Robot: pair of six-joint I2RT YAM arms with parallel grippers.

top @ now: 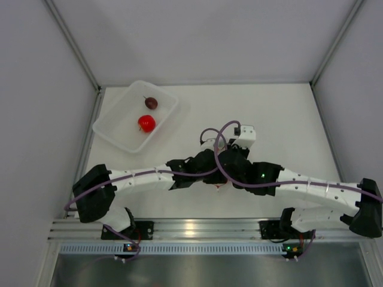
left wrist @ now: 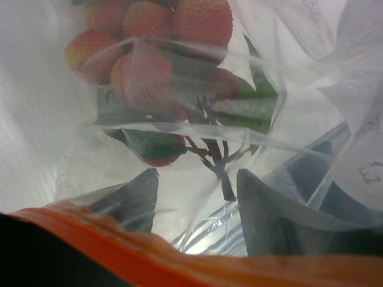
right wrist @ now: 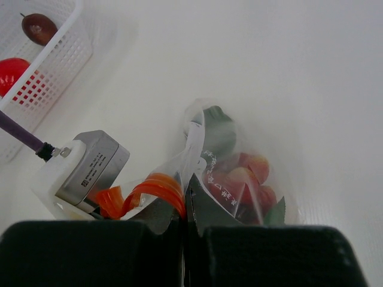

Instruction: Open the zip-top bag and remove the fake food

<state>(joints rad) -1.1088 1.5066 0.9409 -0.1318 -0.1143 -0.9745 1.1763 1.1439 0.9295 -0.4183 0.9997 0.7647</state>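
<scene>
The zip-top bag (right wrist: pixel 239 155) is held up over the white table between both arms, its orange zip strip (right wrist: pixel 158 185) curled at the mouth. My right gripper (right wrist: pixel 185 200) is shut on the bag's edge beside that strip. My left gripper (left wrist: pixel 197 203) is open, its fingers (left wrist: pixel 134 200) pushed inside the bag past the zip strip (left wrist: pixel 179 263). Just ahead of them lies the fake food: a cluster of red balls with green leaves (left wrist: pixel 155 36), its dark stem reaching between the fingertips. A green ball (right wrist: pixel 218 134) sits deeper in the bag. From above, both grippers hide the bag.
A translucent tub (top: pixel 114 134) at the back left holds a red tomato (top: pixel 146 123) and a dark maroon ball (top: pixel 151 103). The tub's perforated wall (right wrist: pixel 66 54) shows in the right wrist view. Grey walls enclose the table on three sides.
</scene>
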